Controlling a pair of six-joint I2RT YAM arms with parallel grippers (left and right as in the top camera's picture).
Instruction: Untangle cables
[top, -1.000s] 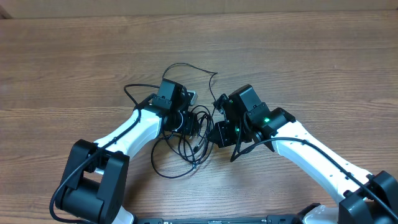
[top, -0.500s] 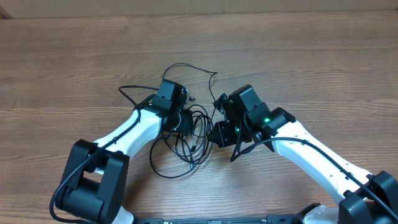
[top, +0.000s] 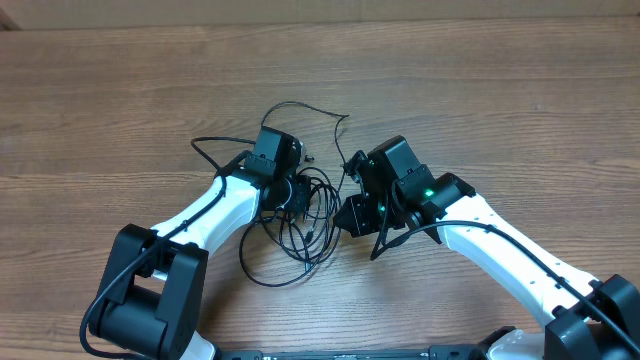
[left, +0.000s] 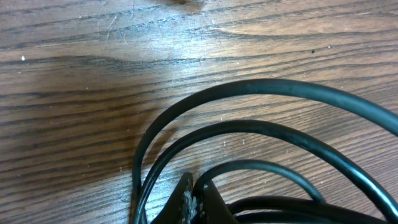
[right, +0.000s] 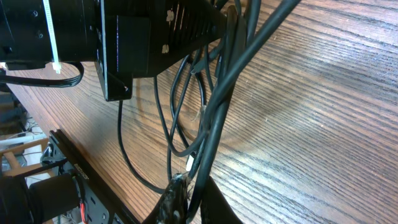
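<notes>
Centrally on the wooden tabletop (top: 480, 90), the tangled cables (top: 300, 240) lay looped. Among the strands the left claw (left: 194, 200) was clenched, hold unconfirmed; the right claw (right: 185, 194) gripped cables, a black housing (right: 143, 37) crowding its view.

Tangle of thin black cables (top: 305, 228) lies centrally on brown wooden table (top: 480, 90), between left gripper (top: 296, 196) at its left side and right gripper (top: 350, 213) at its right. One loop extends far; others spread near.

Brown wood-grain table (top: 480, 90), evenly lit
</notes>
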